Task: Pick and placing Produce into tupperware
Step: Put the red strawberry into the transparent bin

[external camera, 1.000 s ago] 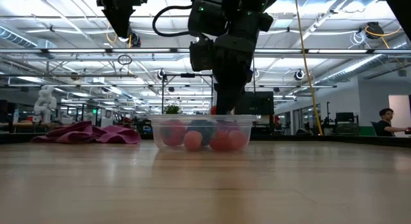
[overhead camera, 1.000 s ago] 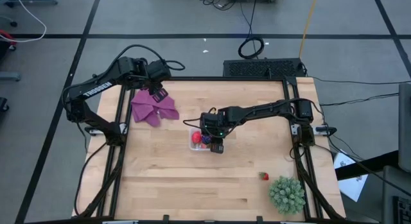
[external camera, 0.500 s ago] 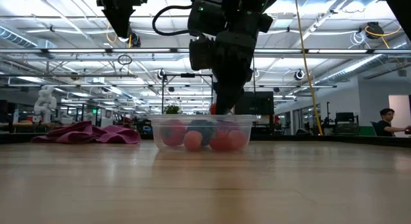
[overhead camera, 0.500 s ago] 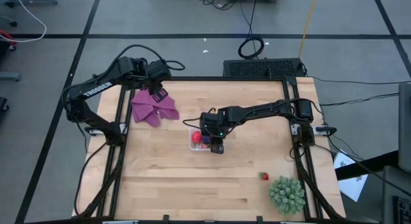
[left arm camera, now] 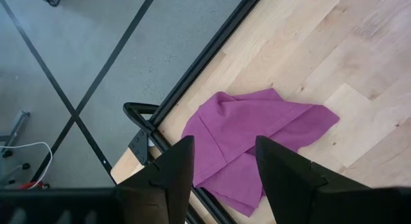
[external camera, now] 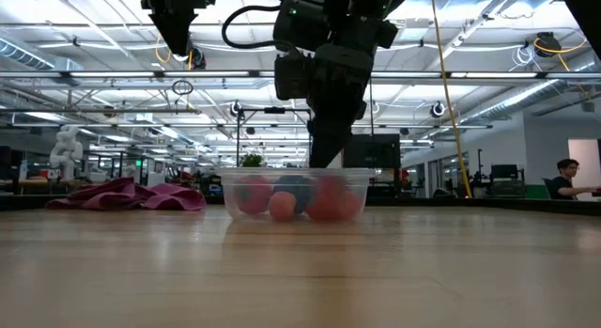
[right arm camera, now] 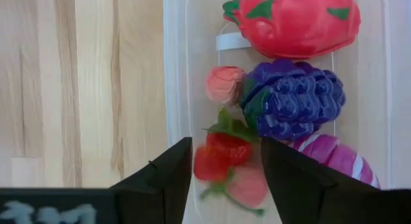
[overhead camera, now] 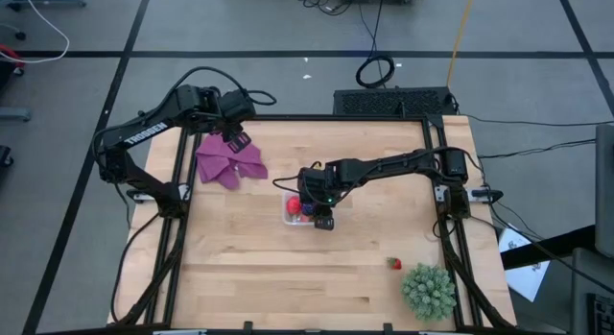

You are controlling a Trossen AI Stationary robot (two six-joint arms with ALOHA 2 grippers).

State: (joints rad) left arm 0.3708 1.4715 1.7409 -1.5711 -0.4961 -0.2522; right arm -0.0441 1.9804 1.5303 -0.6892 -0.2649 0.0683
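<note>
In the high view the right pincer (overhead camera: pixel 320 218) covers most of the tupperware (overhead camera: pixel 291 209); only a red and a blue patch of produce show beside it, too small to identify. In the right wrist view a red, green-leafed fruit (right arm camera: pixel 220 160) between the fingers is blurred, and the magenta striped fruit (right arm camera: pixel 334 160) is partly hidden by the right finger. In the low view the tub wall clouds the fruit inside. The small red item (overhead camera: pixel 394 264) near the green plant (overhead camera: pixel 428 291) is a strawberry.

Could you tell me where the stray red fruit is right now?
In the high view, the red fruit lies on the table's front right, just beside the green spiky plant.
</note>
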